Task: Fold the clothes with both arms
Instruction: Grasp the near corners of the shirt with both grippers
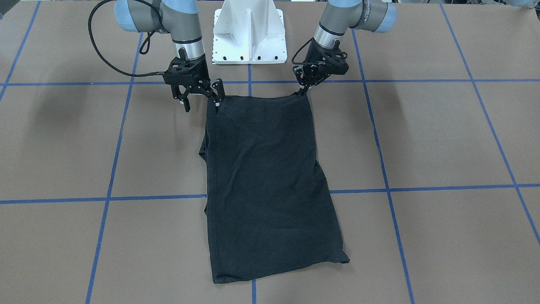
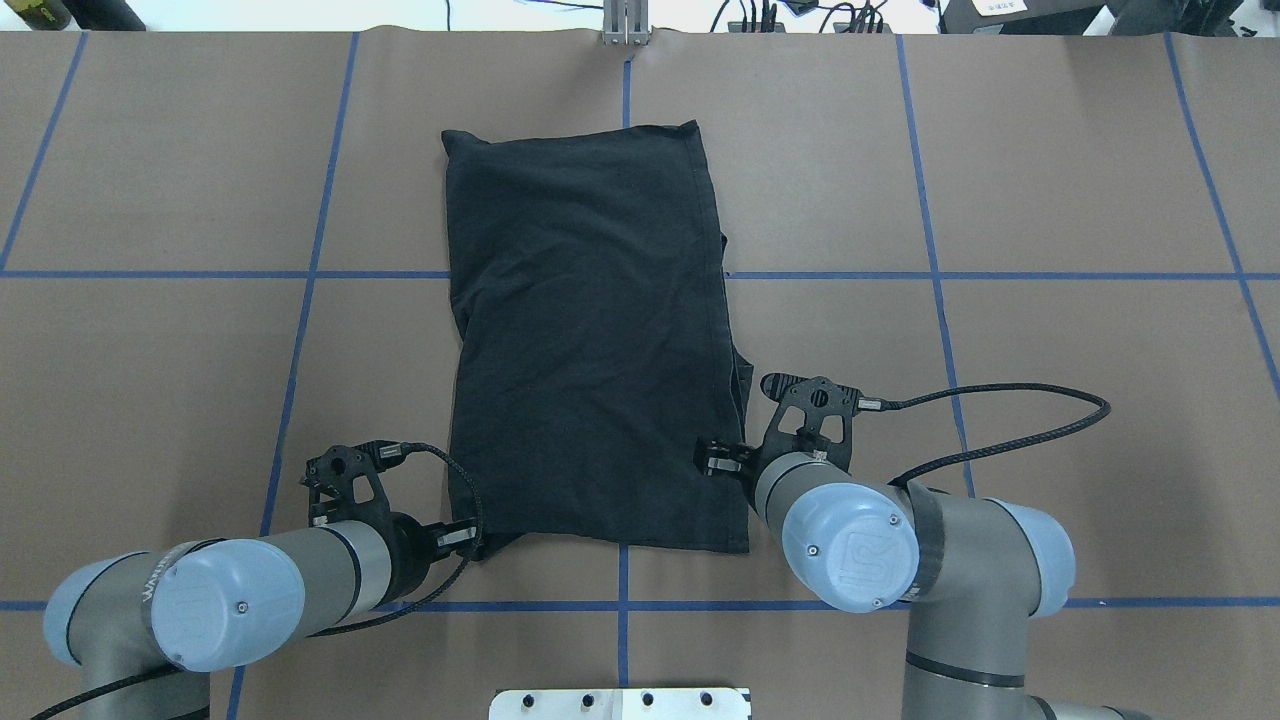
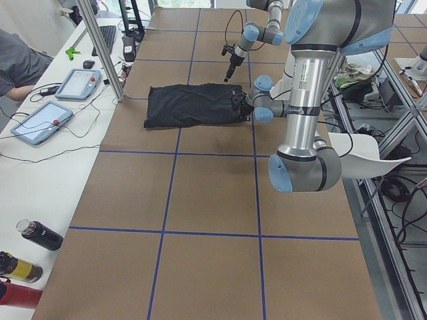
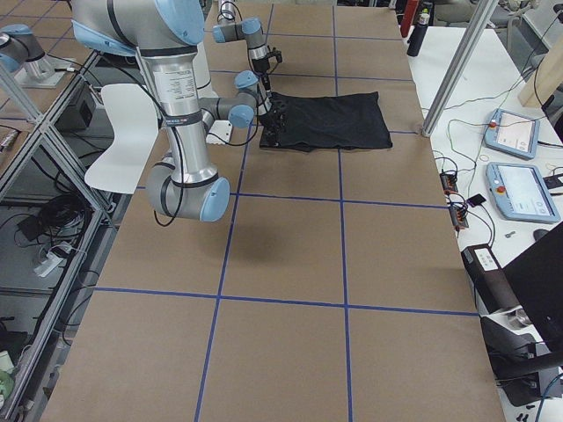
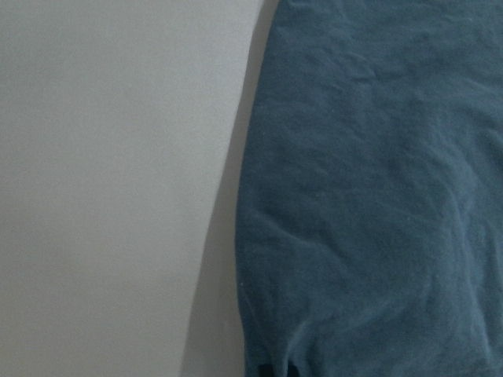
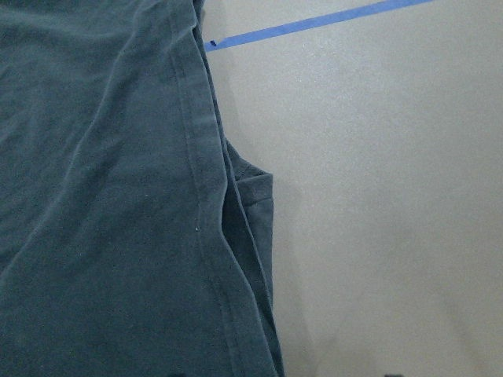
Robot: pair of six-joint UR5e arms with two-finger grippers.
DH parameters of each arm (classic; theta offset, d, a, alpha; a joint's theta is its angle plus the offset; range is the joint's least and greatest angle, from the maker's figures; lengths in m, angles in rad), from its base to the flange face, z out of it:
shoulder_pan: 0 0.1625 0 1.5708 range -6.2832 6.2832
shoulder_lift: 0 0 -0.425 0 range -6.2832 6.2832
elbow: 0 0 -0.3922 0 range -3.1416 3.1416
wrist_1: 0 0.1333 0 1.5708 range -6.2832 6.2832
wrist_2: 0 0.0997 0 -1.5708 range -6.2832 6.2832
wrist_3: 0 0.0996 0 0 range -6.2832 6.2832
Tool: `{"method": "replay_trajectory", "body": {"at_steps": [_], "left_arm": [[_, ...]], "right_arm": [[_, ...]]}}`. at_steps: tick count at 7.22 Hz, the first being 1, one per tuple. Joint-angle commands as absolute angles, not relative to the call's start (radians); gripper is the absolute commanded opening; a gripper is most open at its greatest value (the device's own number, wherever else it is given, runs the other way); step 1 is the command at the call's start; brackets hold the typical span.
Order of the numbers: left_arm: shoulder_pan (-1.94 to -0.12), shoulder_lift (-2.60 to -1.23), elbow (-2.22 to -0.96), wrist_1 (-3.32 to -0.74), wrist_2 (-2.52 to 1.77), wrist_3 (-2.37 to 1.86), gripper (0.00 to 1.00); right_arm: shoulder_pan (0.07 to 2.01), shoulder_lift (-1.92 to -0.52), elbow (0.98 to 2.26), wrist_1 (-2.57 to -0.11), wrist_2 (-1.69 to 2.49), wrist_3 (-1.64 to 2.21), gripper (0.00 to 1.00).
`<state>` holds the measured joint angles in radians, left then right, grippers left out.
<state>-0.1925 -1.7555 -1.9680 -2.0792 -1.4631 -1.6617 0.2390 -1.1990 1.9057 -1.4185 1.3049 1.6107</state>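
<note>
The black T-shirt (image 1: 265, 177) lies flat on the brown table, folded into a long strip with its graphic hidden; it also shows in the overhead view (image 2: 590, 330). My left gripper (image 1: 302, 89) is shut on the strip's near corner, at the overhead view's lower left (image 2: 470, 541). My right gripper (image 1: 201, 104) is open at the other near corner (image 2: 715, 462). One of its fingers hovers above the shirt's edge and the other stands off the cloth. The wrist views show only cloth (image 5: 369, 196) (image 6: 102, 196) and table.
The white pedestal base (image 1: 249, 38) stands just behind the shirt's near edge. Blue tape lines (image 1: 422, 188) grid the table. A side bench with tablets (image 3: 79, 83) and bottles (image 3: 40, 235) runs along the far side, and an operator (image 3: 17, 63) sits there.
</note>
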Motion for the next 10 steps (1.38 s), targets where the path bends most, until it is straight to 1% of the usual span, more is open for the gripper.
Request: {"method": "replay_trajectory", "body": {"at_steps": [1,4,6,7,9,10], "left_arm": [[-0.192,-1.753,-1.976,-2.080,-1.462,-1.663,0.00],[-0.192,-1.752,-1.980,-2.080,-1.462,-1.664,0.00],[-0.186,-1.752,-1.985,-2.080,-1.460,-1.687,0.00],[-0.186,-1.752,-1.985,-2.080,-1.460,-1.687,0.00],[-0.186,-1.752,-1.985,-2.080,-1.463,-1.687,0.00],[-0.186,-1.752,-1.986,-2.080,-1.463,-1.687,0.00]], "right_arm": [[0.253,-1.146,1.829,-1.417,1.289,1.614,0.72],[0.285,-1.140,1.777,-1.416,1.267,1.537,0.69],[0.298,-1.099,1.715,-1.402,1.262,1.534,0.62],[0.299,-1.088,1.709,-1.402,1.262,1.535,0.57],[0.298,-1.086,1.695,-1.402,1.262,1.536,0.55],[0.298,-1.080,1.694,-1.402,1.262,1.537,0.48]]}}
